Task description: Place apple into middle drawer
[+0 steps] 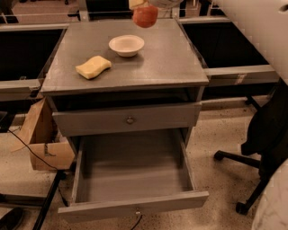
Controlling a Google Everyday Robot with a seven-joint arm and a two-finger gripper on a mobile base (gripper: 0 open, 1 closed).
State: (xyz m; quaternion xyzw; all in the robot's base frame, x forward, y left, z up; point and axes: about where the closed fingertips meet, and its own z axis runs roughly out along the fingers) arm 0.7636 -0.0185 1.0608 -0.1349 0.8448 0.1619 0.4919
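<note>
Right now the gripper (143, 4), at 12 o'clock on the top edge, is clamped on the apple (145, 16) above the cabinet's (162, 63) back, past the bowl (126, 45), and the open drawer (130, 166) lies well apart at 6 o'clock, so the carry should run forward and down.
</note>
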